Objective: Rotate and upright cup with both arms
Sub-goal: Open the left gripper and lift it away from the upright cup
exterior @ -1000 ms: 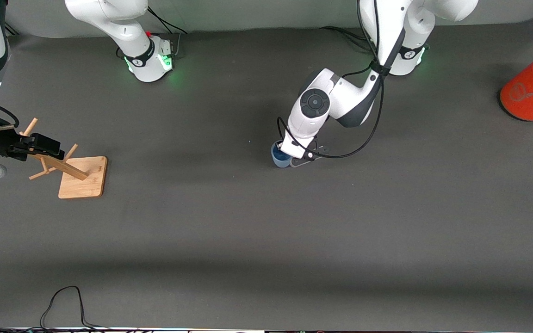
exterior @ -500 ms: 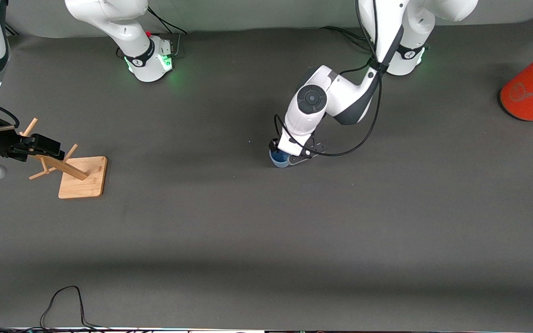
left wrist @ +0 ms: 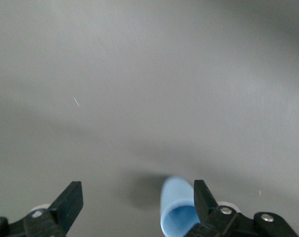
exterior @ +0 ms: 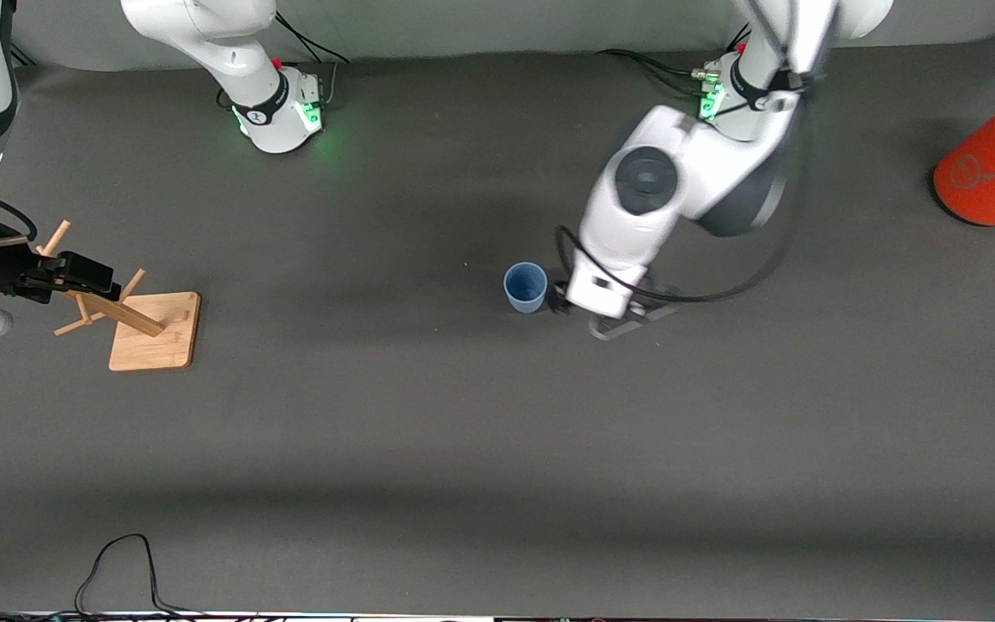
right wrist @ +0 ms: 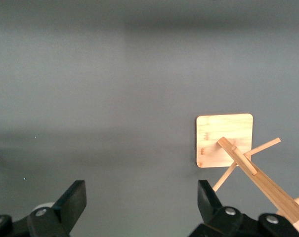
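The pale-blue cup [exterior: 525, 287] stands upright on the dark table mat, mouth up, near the middle. My left gripper [exterior: 579, 302] is open and holds nothing. It hangs just beside the cup, toward the left arm's end of the table. In the left wrist view the cup [left wrist: 178, 210] shows close against one fingertip [left wrist: 202, 197], and the left gripper [left wrist: 137, 202] has its jaws wide apart. My right gripper [exterior: 96, 276] is open and empty and waits over the wooden rack. Its jaws also stand wide apart in the right wrist view [right wrist: 139, 202].
A wooden peg rack on a square base [exterior: 156, 331] stands toward the right arm's end, also in the right wrist view [right wrist: 223, 140]. A large orange can [exterior: 994, 168] stands upright at the left arm's end. A black cable [exterior: 117, 561] loops at the near edge.
The left gripper has let go of the cup and drawn away toward the left arm's end. The cup stays upright on the mat. The right arm has not moved.
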Available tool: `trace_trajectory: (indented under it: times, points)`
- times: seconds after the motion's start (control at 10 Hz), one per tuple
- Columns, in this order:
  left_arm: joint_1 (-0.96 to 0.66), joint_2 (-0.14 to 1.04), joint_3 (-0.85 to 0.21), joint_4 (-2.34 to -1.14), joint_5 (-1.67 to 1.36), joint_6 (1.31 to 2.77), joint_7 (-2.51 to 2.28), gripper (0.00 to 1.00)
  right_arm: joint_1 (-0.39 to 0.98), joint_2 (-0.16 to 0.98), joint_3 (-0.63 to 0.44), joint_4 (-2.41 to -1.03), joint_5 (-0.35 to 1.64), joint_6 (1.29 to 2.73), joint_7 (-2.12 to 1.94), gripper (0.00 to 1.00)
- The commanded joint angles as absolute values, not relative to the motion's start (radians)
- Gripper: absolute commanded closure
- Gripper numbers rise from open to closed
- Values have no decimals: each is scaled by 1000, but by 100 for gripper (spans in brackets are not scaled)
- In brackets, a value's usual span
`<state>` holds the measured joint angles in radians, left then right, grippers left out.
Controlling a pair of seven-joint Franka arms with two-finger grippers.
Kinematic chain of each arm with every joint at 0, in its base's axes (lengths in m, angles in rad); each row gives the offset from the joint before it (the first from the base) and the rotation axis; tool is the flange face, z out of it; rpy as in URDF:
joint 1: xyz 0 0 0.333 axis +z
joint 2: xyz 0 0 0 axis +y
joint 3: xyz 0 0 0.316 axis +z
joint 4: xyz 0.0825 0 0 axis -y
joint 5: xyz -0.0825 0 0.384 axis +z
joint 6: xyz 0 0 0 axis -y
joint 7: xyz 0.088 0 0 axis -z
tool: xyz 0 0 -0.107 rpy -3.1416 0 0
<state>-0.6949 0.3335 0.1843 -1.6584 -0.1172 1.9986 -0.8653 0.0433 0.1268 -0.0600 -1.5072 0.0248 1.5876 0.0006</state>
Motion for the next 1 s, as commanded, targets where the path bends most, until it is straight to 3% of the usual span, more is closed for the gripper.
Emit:
trace_trajectory:
  times: [0.0,0.2,0.4,0.8,0.9]
  points:
    - [-573,342,193,-1533,-48,1828,-689,0,46,126,-63,-1506,21,1597,-18,0]
    - [-433,334,196,-1432,2,1679,-448,0,46,126,-63,-1506,21,1597,-18,0]
    - [-329,280,198,-1436,9,1595,-176,0,46,123,-63,-1506,20,1597,-18,0]
    - [-242,71,198,-1590,6,1641,12,0,48,109,-64,-1508,17,1582,-26,0]
    - [-244,-14,198,-1679,12,1682,12,0,48,107,-64,-1508,15,1580,-26,0]
